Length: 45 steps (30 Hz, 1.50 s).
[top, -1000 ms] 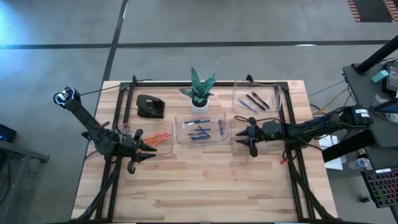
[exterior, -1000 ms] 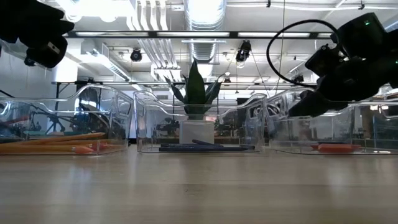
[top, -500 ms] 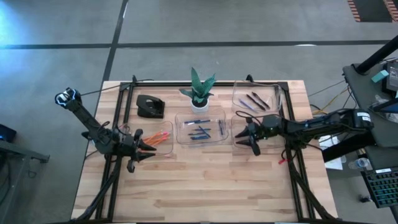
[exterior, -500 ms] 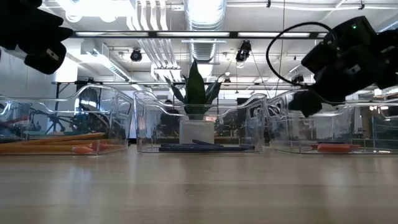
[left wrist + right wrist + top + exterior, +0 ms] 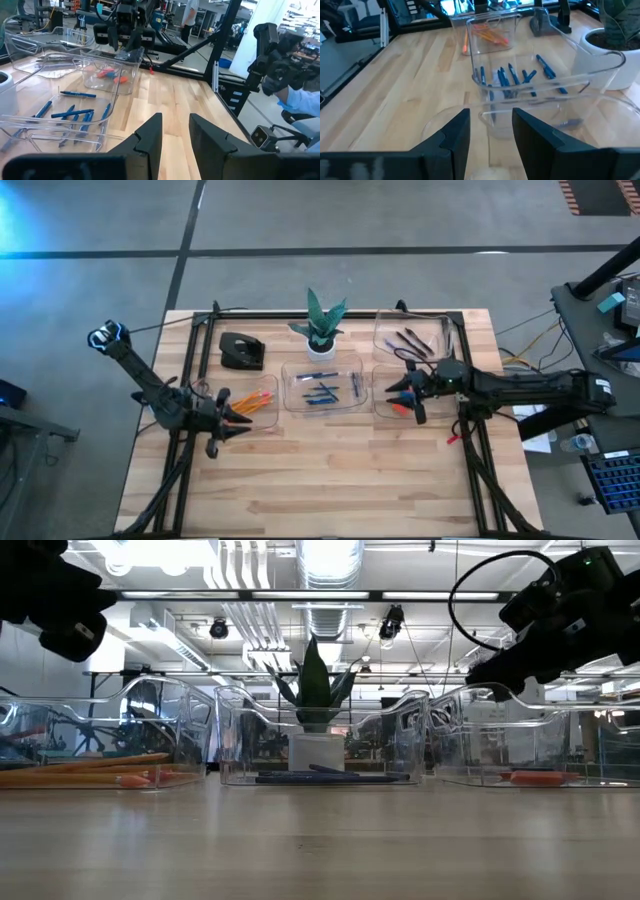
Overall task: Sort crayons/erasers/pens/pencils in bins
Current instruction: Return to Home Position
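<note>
Four clear bins stand on the wooden table. Orange pencils (image 5: 250,402) lie in the left bin, blue pens (image 5: 322,390) in the middle bin (image 5: 290,370), dark pens (image 5: 410,340) in the far right bin, and red erasers (image 5: 400,408) in the near right bin. My left gripper (image 5: 238,418) is open and empty at the near end of the pencil bin; it also shows in the left wrist view (image 5: 175,135). My right gripper (image 5: 404,392) is open and empty above the eraser bin (image 5: 540,740); it also shows in the right wrist view (image 5: 490,135).
A potted plant (image 5: 322,325) stands behind the middle bin. A black desk object (image 5: 240,350) sits at the far left. Bare wood (image 5: 320,470) fills the near half of the table. A person's sleeve (image 5: 305,100) shows in the room beyond.
My right gripper has risen above the eraser bin and drawn back a little toward the table's right edge, staying open and empty.
</note>
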Each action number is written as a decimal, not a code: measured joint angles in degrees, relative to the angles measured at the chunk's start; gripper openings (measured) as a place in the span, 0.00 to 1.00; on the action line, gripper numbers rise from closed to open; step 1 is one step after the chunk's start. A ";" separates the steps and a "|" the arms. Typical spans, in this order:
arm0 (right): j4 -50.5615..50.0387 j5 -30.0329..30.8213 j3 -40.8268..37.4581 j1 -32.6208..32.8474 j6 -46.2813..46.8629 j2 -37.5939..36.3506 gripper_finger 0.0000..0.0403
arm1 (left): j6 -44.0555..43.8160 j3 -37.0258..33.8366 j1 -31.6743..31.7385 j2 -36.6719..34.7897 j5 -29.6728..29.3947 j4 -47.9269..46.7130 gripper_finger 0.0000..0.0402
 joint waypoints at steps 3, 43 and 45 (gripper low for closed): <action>-4.12 -0.03 -0.28 0.07 0.10 -3.95 0.34 | -0.02 0.00 0.00 0.85 0.00 0.00 0.21; -6.02 0.73 -6.97 0.11 7.62 -15.51 0.34 | -0.02 -5.51 0.02 -1.72 0.03 -4.54 0.21; -6.69 0.72 -6.97 0.11 8.61 -15.51 0.34 | -0.01 -5.51 0.14 -4.46 0.04 -4.51 0.21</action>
